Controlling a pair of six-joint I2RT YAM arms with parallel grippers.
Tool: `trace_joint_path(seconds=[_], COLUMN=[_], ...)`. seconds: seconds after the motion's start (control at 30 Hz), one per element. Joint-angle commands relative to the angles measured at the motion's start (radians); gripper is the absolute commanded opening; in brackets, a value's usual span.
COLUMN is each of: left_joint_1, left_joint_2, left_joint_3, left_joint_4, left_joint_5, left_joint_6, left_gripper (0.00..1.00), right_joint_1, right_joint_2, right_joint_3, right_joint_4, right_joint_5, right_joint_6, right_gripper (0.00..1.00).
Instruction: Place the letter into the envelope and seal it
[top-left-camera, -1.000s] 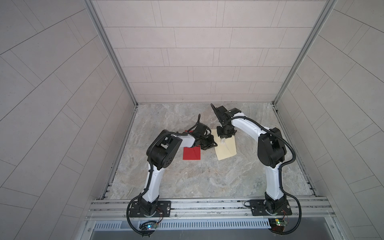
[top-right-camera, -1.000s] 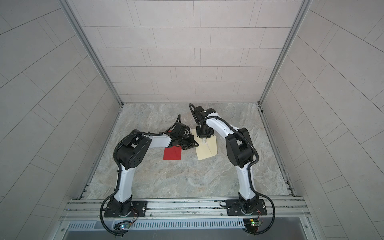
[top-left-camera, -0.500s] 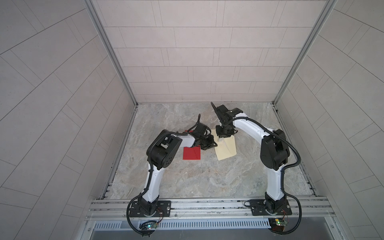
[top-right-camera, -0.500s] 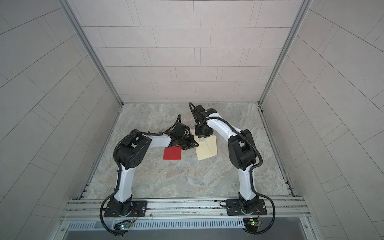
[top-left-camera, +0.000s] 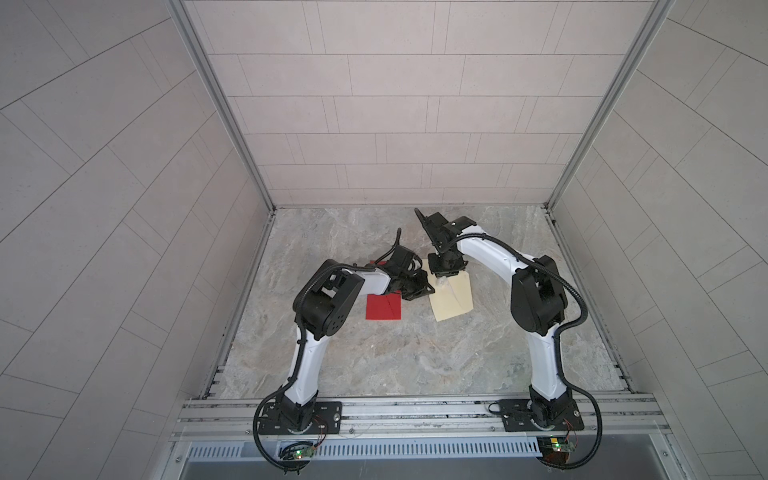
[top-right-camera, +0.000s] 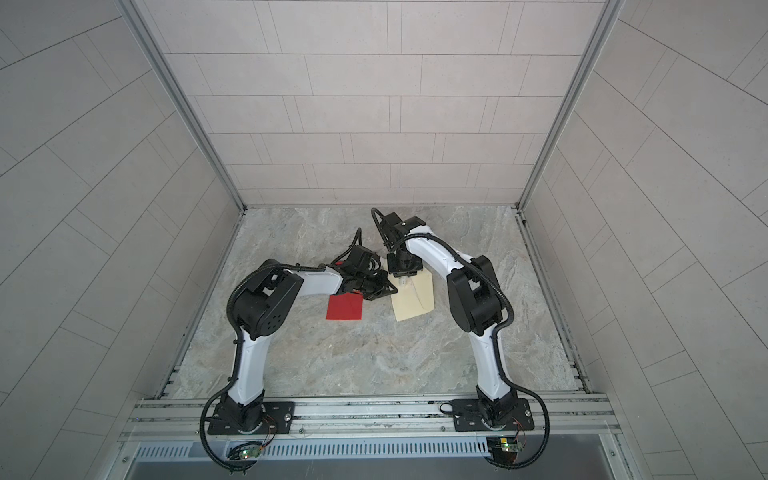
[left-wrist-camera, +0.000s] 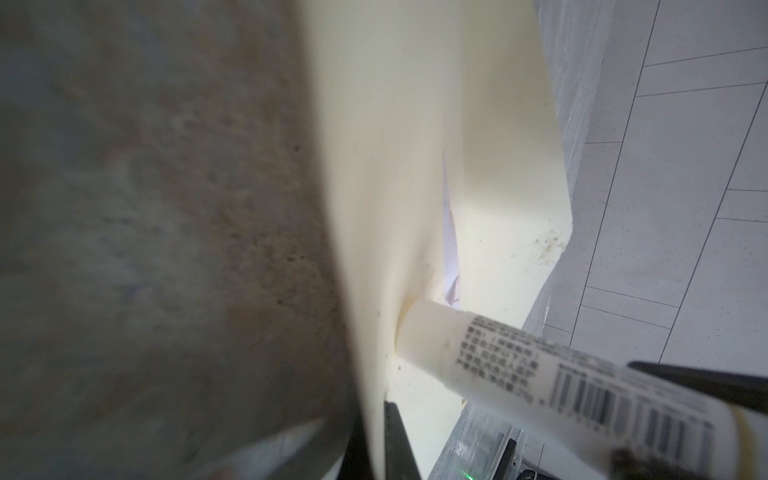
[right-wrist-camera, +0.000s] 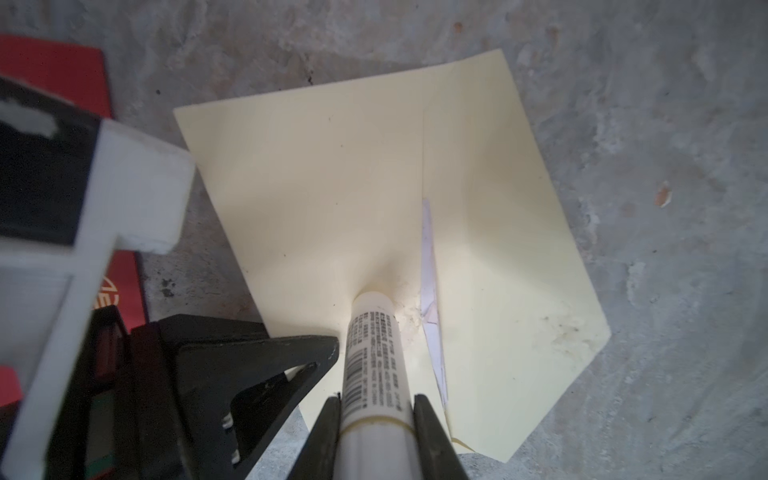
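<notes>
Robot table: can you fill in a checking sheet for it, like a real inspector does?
Surface: marbled grey tabletop, a few small specks.
Job's things: cream envelope with one edge lifted; white letter peeking from its seam; glue stick with its tip pressed on the envelope.
Clutter: red packet beside the envelope, not touching it.
Grippers: left gripper shut on the envelope's edge; right gripper shut on the glue stick.
Cables: black cables run along both arms, off the paper.
Surroundings: tiled walls on three sides; metal rail in front.
</notes>
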Motion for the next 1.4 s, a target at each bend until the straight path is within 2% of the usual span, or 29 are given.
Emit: trace_joint_path(seconds=[0.0, 0.13, 0.27, 0.37, 0.53, 0.63, 0.8, 0.97, 1.2, 1.37], left_joint_1=[-0.002, -0.001, -0.001, -0.001, -0.001, -0.001, 0.0, -0.001, 0.0, -0.001], left_joint_2=[-0.025, -0.025, -0.024, -0.023, -0.024, -0.023, -0.025, -0.023, -0.02, -0.023], left_joint_3=[-0.017, -0.022, -0.02, -0.021, -0.029, -0.032, -0.028, -0.024, -0.028, -0.021], left_joint_4=[-0.074, -0.066, -0.056, -0.051, -0.041, -0.037, -0.036, -0.032, -0.024, -0.063], left_joint_5=[-0.021, -0.023, -0.023, -0.022, -0.02, -0.015, -0.01, -0.003, 0.007, 0.012], left_joint_6=[0.023, 0.018, 0.009, 0.003, 0.003, 0.004, 0.005, 0.003, 0.001, 0.021], left_gripper=[0.0, 0.0, 0.0, 0.0, 0.0, 0.0, 0.0, 0.0, 0.0, 0.0], right_joint_1=[-0.024, -0.035, -0.045, -0.071, -0.186, -0.278, -0.403, -0.421, -0.416, -0.407], right_joint_2=[0.033, 0.013, -0.09, -0.23, -0.426, -0.492, -0.495, -0.475, -0.536, -0.559], right_joint_3=[-0.011, -0.052, -0.14, -0.239, -0.409, -0.536, -0.686, -0.776, -1.0, -1.112], right_joint_4=[-0.079, -0.054, 0.102, 0.274, 0.465, 0.567, 0.754, 0.873, 0.939, 0.925], right_joint_5=[0.193, 0.165, -0.044, -0.144, -0.175, -0.188, -0.327, -0.425, -0.403, -0.373], right_joint_6=[0.001, 0.0, -0.002, 0.032, 0.116, 0.145, 0.157, 0.158, 0.191, 0.216], right_gripper=[0.0, 0.0, 0.0, 0.0, 0.0, 0.0, 0.0, 0.02, 0.08, 0.24])
